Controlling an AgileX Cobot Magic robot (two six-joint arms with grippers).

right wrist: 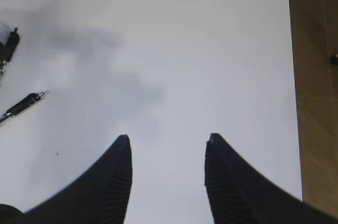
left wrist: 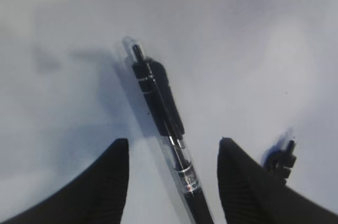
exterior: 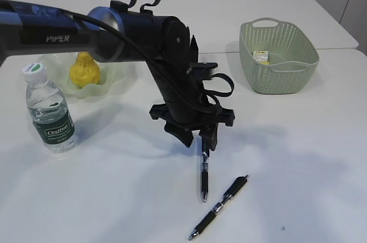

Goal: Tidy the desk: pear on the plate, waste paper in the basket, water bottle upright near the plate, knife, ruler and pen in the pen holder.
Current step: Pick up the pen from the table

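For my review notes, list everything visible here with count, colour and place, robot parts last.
pear: one, yellow, on the plate
plate: one, pale green, far left
water bottle: one, clear with green label, upright, near the plate
basket: one, pale green, far right
waste paper: white and yellow scrap, in the basket
pens: two, black, on the desk in front
left gripper: open, astride one pen
right gripper: open, over bare desk

White desk (exterior: 321,157), water bottle (exterior: 49,110), plate (exterior: 112,79), basket (exterior: 278,55), two pens (exterior: 219,207)
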